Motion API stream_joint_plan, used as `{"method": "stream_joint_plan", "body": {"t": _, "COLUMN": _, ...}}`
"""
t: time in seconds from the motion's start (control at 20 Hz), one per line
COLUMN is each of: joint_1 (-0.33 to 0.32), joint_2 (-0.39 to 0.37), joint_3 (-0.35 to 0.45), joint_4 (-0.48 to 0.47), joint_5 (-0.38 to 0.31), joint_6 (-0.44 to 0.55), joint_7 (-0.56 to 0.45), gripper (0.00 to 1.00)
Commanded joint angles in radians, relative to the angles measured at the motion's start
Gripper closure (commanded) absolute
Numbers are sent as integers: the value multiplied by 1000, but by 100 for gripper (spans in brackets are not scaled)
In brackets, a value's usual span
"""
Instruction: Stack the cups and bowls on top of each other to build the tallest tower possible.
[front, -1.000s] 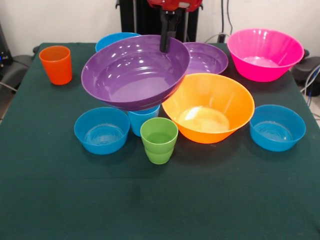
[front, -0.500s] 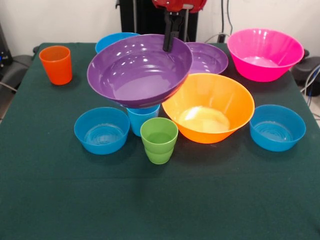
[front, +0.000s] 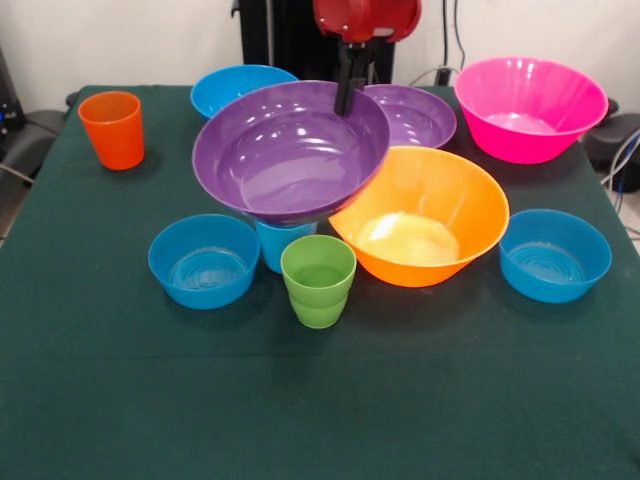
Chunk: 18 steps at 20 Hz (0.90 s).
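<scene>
The gripper (front: 347, 92) is clamped on the far rim of a wide glossy purple plastic bowl (front: 290, 152), which hangs clear of the table and tilts its open side toward the camera. Below the bowl's lower edge, toward 6 o'clock, stands a light blue plastic cup (front: 276, 243), partly hidden by it. Just beside that cup are a ridged green plastic cup (front: 318, 280) at its 4 o'clock and a small blue plastic bowl (front: 204, 260) at its 9 o'clock. The large orange-yellow plastic bowl (front: 420, 215) sits at the carried bowl's 4 o'clock, with its rim overlapped by the purple one.

No tower stands yet, so this looks like the carrying step of an early stacking move. The next move calls for choosing a base: judging by the position, either the orange-yellow bowl or the blue cup. The bowl must be levelled and centred before release, since a wide bowl on a narrow cup would likely tip.
</scene>
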Motion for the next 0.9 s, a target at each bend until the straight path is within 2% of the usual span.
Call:
{"method": "stream_joint_plan", "body": {"t": 0.05, "joint_1": 64, "joint_2": 69, "joint_3": -72, "joint_4": -62, "joint_5": -49, "joint_6": -66, "joint_7": 196, "gripper": 100}}
{"method": "stream_joint_plan", "body": {"t": 0.9, "joint_1": 107, "joint_2": 91, "joint_3": -116, "joint_4": -74, "joint_5": -28, "joint_6": -95, "joint_7": 198, "gripper": 100}}
